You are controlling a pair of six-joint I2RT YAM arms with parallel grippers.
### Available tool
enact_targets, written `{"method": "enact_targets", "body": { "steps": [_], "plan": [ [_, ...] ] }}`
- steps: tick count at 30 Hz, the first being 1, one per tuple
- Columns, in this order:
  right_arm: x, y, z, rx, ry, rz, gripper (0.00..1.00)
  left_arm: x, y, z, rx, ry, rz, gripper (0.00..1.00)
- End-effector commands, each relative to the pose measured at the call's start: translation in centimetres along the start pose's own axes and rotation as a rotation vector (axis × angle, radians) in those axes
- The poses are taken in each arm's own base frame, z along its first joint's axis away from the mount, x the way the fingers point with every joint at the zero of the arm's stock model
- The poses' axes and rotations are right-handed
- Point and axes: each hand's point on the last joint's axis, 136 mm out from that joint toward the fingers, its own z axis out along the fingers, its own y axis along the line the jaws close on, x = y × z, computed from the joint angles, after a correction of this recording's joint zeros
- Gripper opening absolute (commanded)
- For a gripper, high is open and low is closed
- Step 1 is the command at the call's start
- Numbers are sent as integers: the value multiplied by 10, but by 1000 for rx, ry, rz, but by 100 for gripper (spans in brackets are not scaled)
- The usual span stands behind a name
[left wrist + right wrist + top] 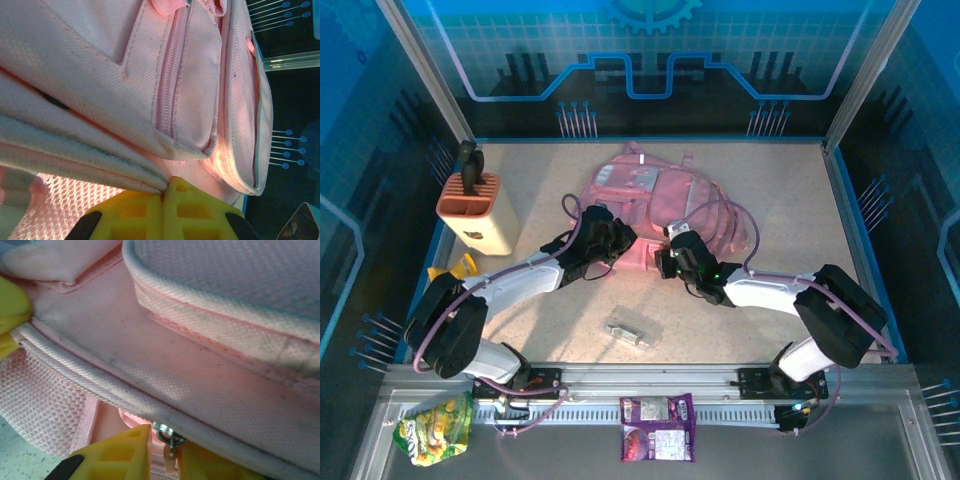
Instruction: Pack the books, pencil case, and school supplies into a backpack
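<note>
Pinning backpack [650,195] at mid counter [770,200] | left tool [163,200] clamped shut on its fabric edge, likely to brace it | right tool [165,450] jaws flank zipper pull [169,436], grip uncertain | clear school supply [628,334] lies nearby, unpacked

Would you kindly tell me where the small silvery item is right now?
The small silvery item lies on the table in the top view, centred near its front edge, apart from the pink backpack.
</note>
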Motion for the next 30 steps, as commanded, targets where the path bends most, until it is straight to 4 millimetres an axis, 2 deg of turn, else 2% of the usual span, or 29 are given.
{"method": "enact_targets", "body": {
  "steps": [1,7,18,23,27,30],
  "plan": [
    [-35,-1,-1,21,-105,33,11,11,-28,-2,80,49,44,0],
    [-31,-12,-8,76,-86,44,0,7,-27,-3,66,30,52,0],
    [2,-41,-34,153,37,33,0,-3,-22,-6,49,11,48,0],
    [23,-65,-41,190,103,62,0,-7,-20,-11,49,-4,46,0],
    [28,-84,-43,221,112,95,0,-9,-17,-11,40,-6,41,0],
    [16,-69,-38,139,80,37,0,-8,-18,-10,46,-2,38,0]
  ]
}}
